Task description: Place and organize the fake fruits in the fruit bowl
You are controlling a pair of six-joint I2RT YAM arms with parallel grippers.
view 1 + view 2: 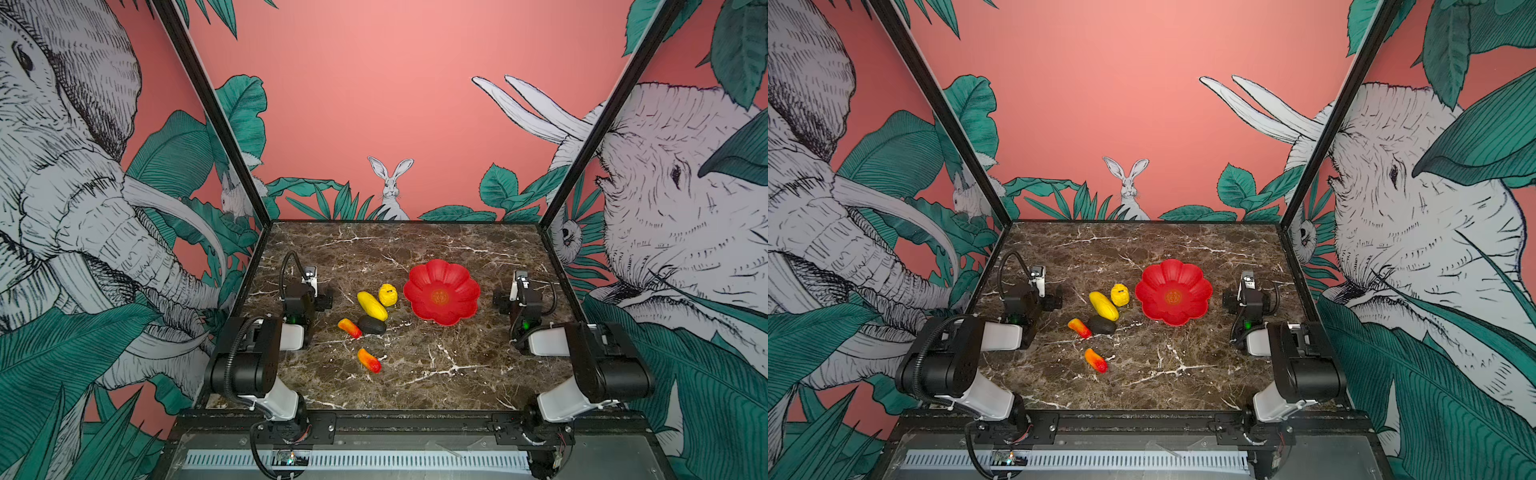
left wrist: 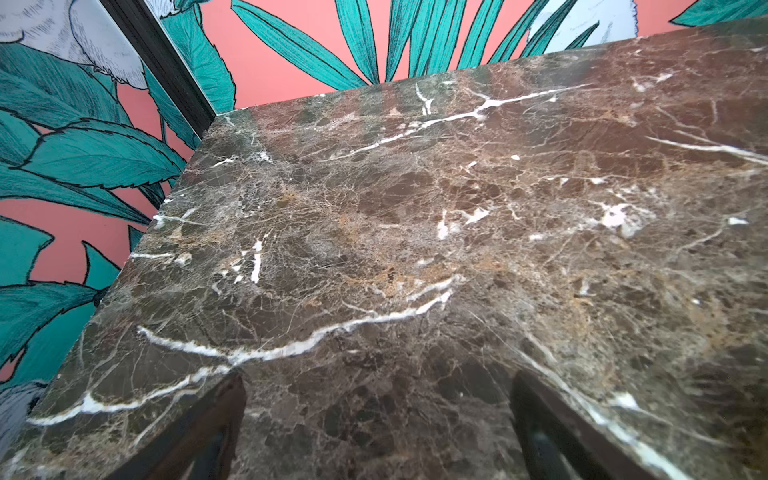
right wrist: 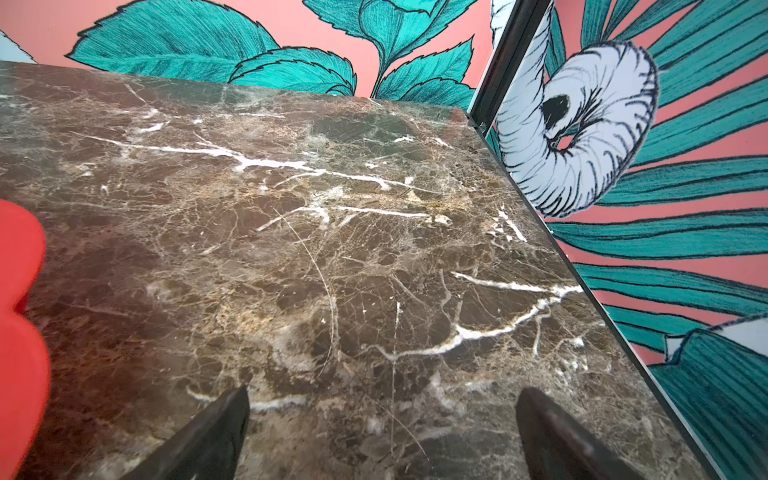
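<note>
At left, left gripper (image 2: 380, 432) spread open, gripping nothing. Mid-table (all outside the dish): orange-red fruit (image 1: 349, 328), second orange-red fruit (image 1: 369, 360), dark oval (image 1: 372, 325), long yellow fruit (image 1: 372, 305), bumpy yellow fruit (image 1: 387, 294). Then fruit bowl (image 1: 459, 282). Far right, right gripper (image 3: 382, 440) likewise spread, gripping nothing.

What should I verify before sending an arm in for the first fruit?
1. Fruit bowl upright and empty: ok.
2. All five fruits on the table and in view, namely the long yellow fruit, bumpy yellow fruit, dark oval, far orange-red fruit and near orange-red fruit: ok.
3. Left gripper open and empty: ok.
4. Right gripper open and empty: ok.
5. Finger room around the dark oval: not ok; the long yellow fruit and far orange-red fruit crowd it.
6. Finger room around the near orange-red fruit: ok; it lies alone.
</note>
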